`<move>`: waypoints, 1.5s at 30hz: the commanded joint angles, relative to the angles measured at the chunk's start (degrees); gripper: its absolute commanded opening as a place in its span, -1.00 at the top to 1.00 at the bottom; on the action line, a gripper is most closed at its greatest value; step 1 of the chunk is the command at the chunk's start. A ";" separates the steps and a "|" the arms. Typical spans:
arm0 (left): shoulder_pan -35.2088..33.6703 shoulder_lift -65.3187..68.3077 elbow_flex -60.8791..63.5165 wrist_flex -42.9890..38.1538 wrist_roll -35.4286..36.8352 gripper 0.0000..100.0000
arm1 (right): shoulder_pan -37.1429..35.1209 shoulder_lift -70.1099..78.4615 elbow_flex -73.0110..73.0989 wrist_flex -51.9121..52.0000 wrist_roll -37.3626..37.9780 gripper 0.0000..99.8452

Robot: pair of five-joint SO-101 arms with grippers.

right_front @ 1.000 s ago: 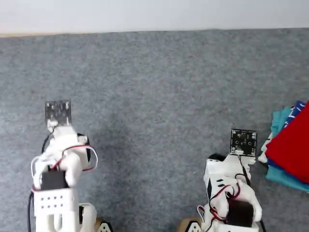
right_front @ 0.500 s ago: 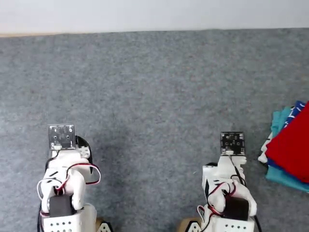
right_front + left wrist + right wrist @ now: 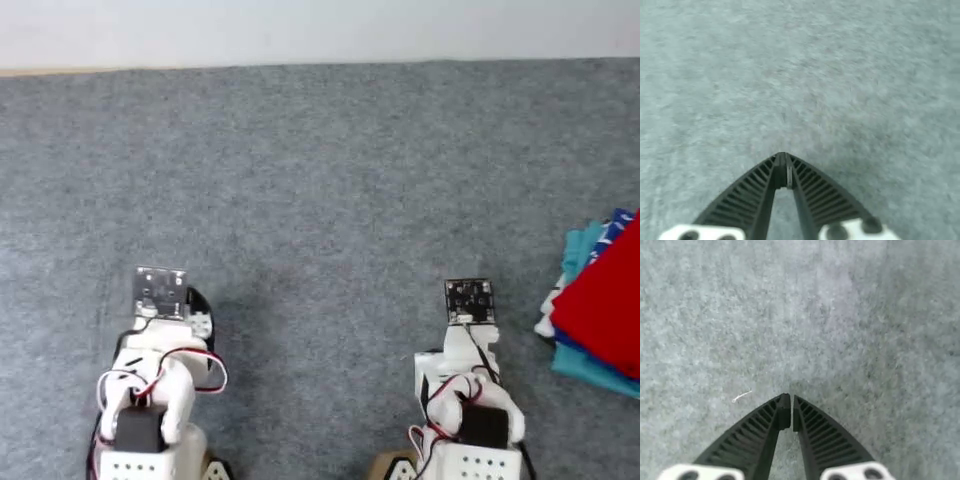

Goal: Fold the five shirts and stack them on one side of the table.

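A stack of folded shirts (image 3: 598, 305) lies at the table's right edge, a red one on top with blue, teal and white layers under it. My left gripper (image 3: 783, 161) is shut with nothing in it, over bare grey carpet; its arm (image 3: 155, 370) is drawn back at the near left. My right gripper (image 3: 790, 403) is also shut and empty above the carpet. The right arm (image 3: 468, 380) sits folded back at the near right, just left of the shirt stack and apart from it.
Grey carpet (image 3: 320, 180) covers the table up to a pale wall strip at the far edge. A small white thread (image 3: 741, 396) lies on the carpet near my right gripper's tips.
Both arms have pulled back toward the near edge; the left one also shifted to the right, the right one slightly to the left. The shirt stack has not moved.
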State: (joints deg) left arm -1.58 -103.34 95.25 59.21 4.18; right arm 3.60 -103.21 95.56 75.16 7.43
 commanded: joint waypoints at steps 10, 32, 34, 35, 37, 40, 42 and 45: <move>0.35 -0.62 1.27 3.96 -0.70 1.00 | -0.13 -0.66 0.88 -0.92 0.79 0.98; 0.00 -0.62 1.27 12.31 -0.53 0.99 | -0.13 -0.66 0.88 -0.92 0.88 0.98; 0.00 -0.62 1.27 12.31 -0.62 0.99 | -0.13 -0.66 0.88 -0.92 0.88 0.98; 0.00 -0.62 1.27 12.31 -0.62 0.99 | -0.13 -0.66 0.88 -0.92 0.88 0.98; 0.00 -0.62 1.27 12.31 -0.62 0.99 | -0.13 -0.66 0.88 -0.92 0.88 0.98; 0.00 -0.62 1.27 12.31 -0.62 0.99 | -0.13 -0.66 0.88 -0.92 0.88 0.98; 0.00 -0.62 1.27 12.31 -0.62 0.99 | -0.13 -0.66 0.88 -0.92 0.88 0.98; 0.00 -0.62 1.27 12.57 -0.62 0.99 | -0.13 -0.66 0.88 -0.92 0.88 0.98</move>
State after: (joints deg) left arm -1.49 -103.34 96.75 71.43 4.18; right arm 3.60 -103.21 95.56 75.16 7.78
